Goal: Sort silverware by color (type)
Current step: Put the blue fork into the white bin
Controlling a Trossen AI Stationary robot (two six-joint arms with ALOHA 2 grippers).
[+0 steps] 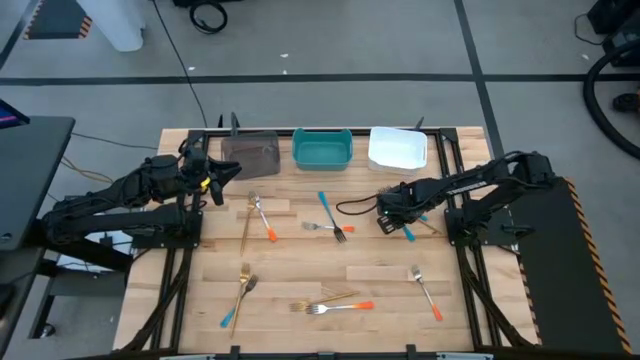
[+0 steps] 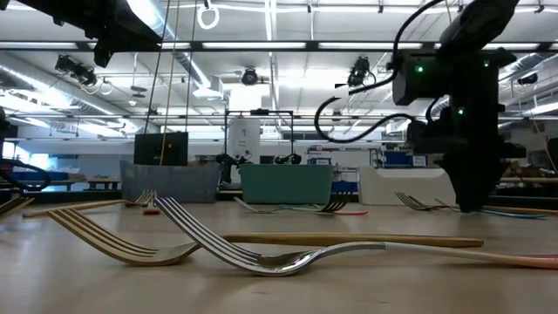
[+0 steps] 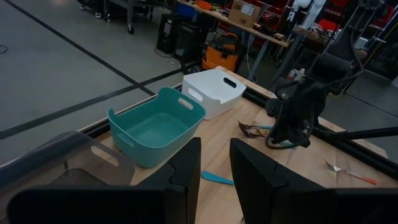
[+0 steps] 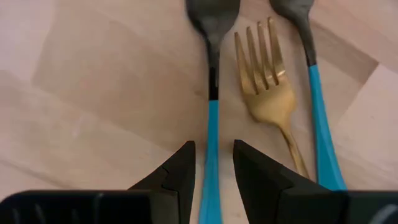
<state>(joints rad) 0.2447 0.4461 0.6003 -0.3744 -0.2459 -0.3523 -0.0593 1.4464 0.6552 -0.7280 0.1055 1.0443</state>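
Note:
Silverware lies scattered over the wooden table (image 1: 300,255). My right gripper (image 4: 213,149) is low over a small group near the table's right edge (image 1: 410,228). It points down, open, its fingers standing on either side of a teal-handled utensil's handle (image 4: 211,124); whether they touch it I cannot tell. Next to that utensil lie a gold fork (image 4: 272,93) and a second teal-handled utensil (image 4: 320,130). My left gripper (image 3: 214,152) is open and holds nothing, raised beside the brown bin (image 1: 250,152) at the far left (image 1: 220,172).
The teal bin (image 1: 322,148) and white bin (image 1: 398,148) stand beside the brown one along the far edge. Other pieces lie apart: a teal-handled one (image 1: 327,210), an orange-handled one (image 1: 262,215), gold forks (image 1: 243,285), and an orange-handled fork (image 1: 428,295).

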